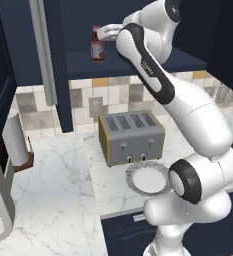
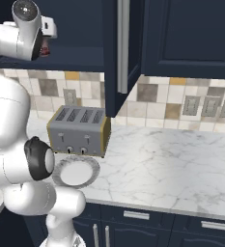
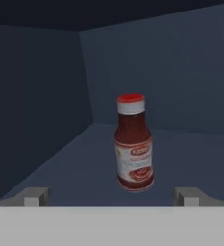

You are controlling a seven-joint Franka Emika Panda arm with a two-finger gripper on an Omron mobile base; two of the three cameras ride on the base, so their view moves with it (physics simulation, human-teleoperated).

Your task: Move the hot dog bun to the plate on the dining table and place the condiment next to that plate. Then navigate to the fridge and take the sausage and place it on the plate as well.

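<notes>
Currently the condiment (image 3: pixel 134 144) stands upright on the shelf (image 3: pixel 75 173) of an open navy wall cupboard, above and behind the toaster (image 1: pixel 131 137). The pincer (image 3: pixel 111 196) is spread wide and empty, finger tips (image 3: pixel 35 196) flanking the bottle on its near side, not touching. Likely a light, rigid bottle with slick sides; tall and narrow, so easy to tip. Best grip looks like the labelled mid-body, below the red cap. A white grey-rimmed plate (image 1: pixel 147 178) sits on the surface (image 1: pixel 58 190) before the toaster.
</notes>
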